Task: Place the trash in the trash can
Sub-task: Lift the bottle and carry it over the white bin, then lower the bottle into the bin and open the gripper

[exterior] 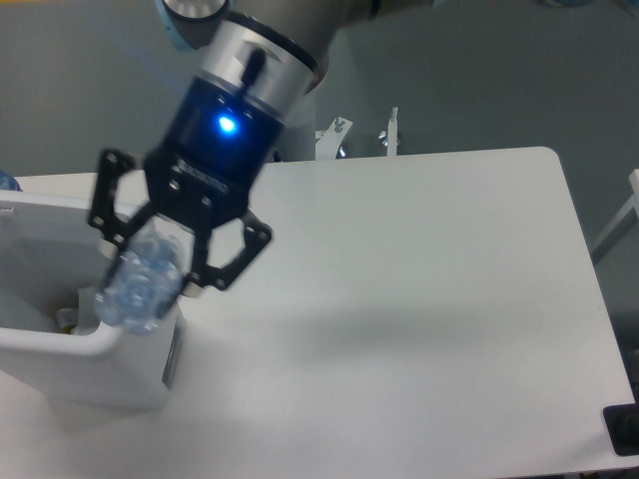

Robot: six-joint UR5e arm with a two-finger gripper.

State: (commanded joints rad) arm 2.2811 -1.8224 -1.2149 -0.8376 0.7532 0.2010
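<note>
A clear plastic bottle (140, 286) is hanging above the near right corner of the white trash can (70, 349), pinched between the closed fingers of the gripper (172, 267). It is probably light, thin-walled and slippery, so a grip across its middle looks safest.

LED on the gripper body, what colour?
Blue, on the gripper body, clear in the fixed camera view.
</note>
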